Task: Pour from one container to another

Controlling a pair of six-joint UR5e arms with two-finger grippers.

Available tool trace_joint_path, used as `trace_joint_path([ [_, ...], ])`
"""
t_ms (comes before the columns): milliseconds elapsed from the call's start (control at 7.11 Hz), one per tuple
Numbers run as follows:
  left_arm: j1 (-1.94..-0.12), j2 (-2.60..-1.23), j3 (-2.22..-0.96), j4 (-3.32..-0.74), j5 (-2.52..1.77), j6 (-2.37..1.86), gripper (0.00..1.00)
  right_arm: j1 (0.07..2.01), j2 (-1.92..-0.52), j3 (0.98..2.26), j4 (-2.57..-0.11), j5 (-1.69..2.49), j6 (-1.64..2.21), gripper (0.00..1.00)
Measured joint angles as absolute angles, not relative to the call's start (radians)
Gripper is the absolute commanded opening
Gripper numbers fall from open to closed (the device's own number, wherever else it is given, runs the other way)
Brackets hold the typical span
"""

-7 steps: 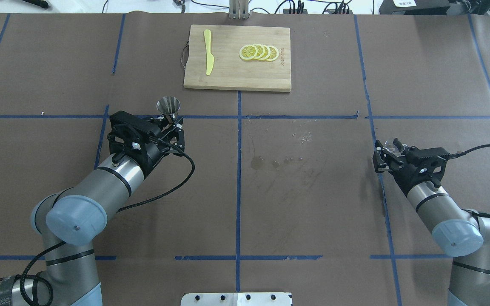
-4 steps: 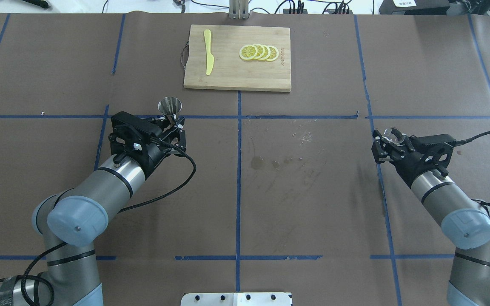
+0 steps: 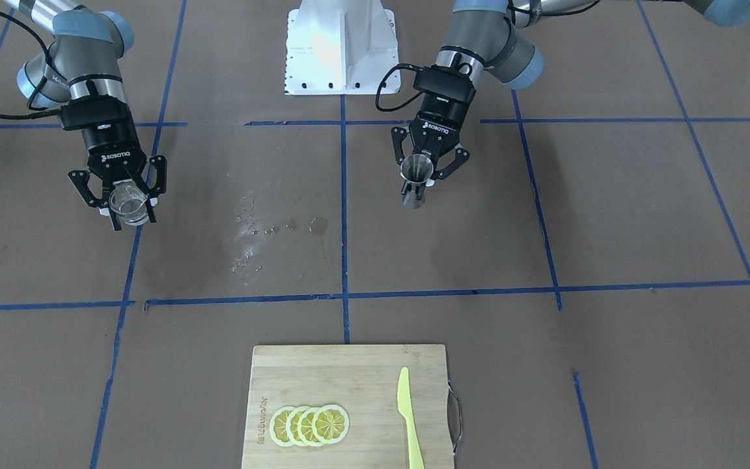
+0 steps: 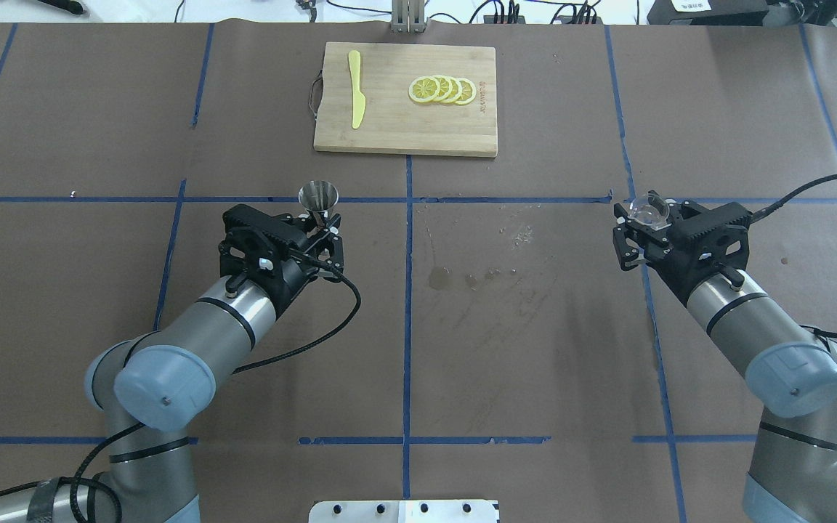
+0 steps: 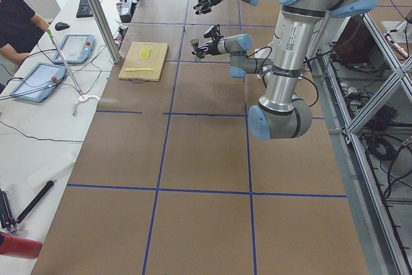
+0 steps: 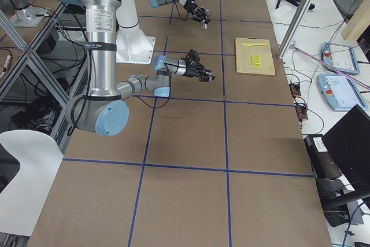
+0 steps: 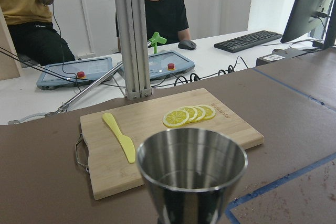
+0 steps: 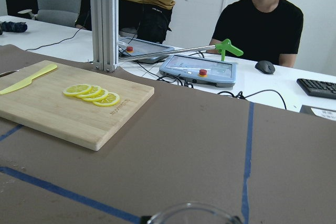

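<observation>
Between the fingers of the left gripper (image 4: 322, 224), the steel jigger (image 4: 318, 196) is pinched at its narrow waist. It stands upright, its upper cone open to the ceiling, clear of the table (image 4: 535, 349). It is shiny and hourglass-shaped, and the left wrist view looks straight at its bright rim. I cannot tell whether anything lies in the cup of it.

The right gripper (image 3: 133, 212) has its fingers closed round the small clear glass cup (image 3: 129, 204), which is short, round and thick-based. It too is held off the table, and its contents are hard to make out.

Reading the overhead view as a dial centred on the wet spots (image 4: 462, 276) on the brown paper, the jigger hangs at about ten o'clock and the glass at about two, well apart. At twelve o'clock lies a wooden cutting board (image 4: 404, 131) bearing fanned lemon slices (image 4: 442, 90) and a yellow knife (image 4: 356, 88).
</observation>
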State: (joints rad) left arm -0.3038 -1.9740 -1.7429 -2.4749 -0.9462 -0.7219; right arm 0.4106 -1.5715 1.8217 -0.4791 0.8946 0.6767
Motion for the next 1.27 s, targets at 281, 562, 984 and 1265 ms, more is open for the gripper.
trace_joint_path([
  [281,-0.288,-2.046,-1.669,-2.474,-0.946,-0.72,0.0,0.414,-1.495,1.932,-0.685,0.894,0.629,0.0],
  [562,-0.283,-2.095,-1.616,-2.473,-0.946,-0.722,0.0,0.413,-1.408,2.007,-0.861,0.892,0.578,0.0],
  [984,-0.272,-2.159,-1.56,-2.473,-0.946,-0.726,0.0,0.411,-1.246,2.035,-1.088,0.873,0.509,0.0],
  [1265,-0.259,-2.18,-1.557,-2.473,-0.946,-0.728,0.0,0.403,-1.178,2.033,-1.169,0.86,0.504,0.0],
])
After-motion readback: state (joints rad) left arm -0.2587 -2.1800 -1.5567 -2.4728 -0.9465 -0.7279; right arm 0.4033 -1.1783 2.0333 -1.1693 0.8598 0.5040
